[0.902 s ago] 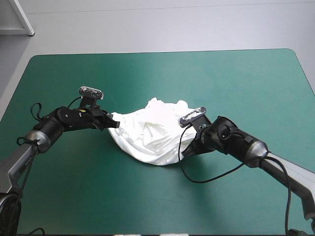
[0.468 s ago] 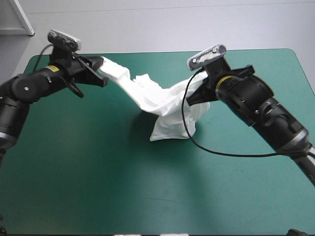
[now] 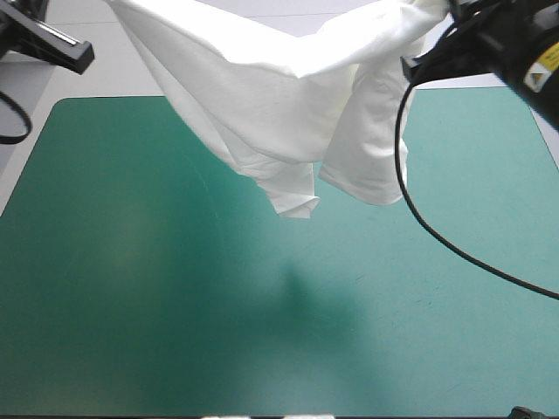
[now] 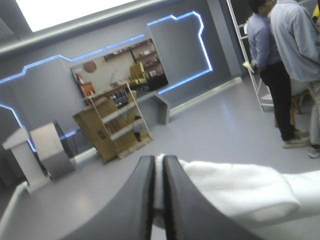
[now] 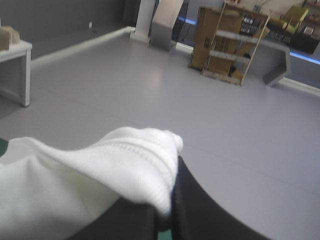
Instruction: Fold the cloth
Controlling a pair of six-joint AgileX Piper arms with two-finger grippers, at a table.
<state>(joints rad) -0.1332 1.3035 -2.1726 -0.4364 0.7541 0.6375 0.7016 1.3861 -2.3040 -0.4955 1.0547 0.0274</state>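
The white T-shirt (image 3: 279, 96) hangs in the air, stretched between both raised arms, and its lower folds dangle above the back half of the table. In the left wrist view my left gripper (image 4: 159, 167) is shut on the T-shirt (image 4: 240, 192), which trails off to one side of the fingers. In the right wrist view my right gripper (image 5: 167, 212) is shut on the T-shirt (image 5: 80, 175), with a ribbed hem bunched over one finger. In the high view only part of each arm shows at the upper corners. Both wrist views look level into the room.
The teal-green table (image 3: 157, 305) lies well below the hanging shirt. The shirt's faint shadow falls across the table's middle.
Both arms have risen and moved apart, lifting the T-shirt from a heap on the table until it hangs fully clear of the cover.
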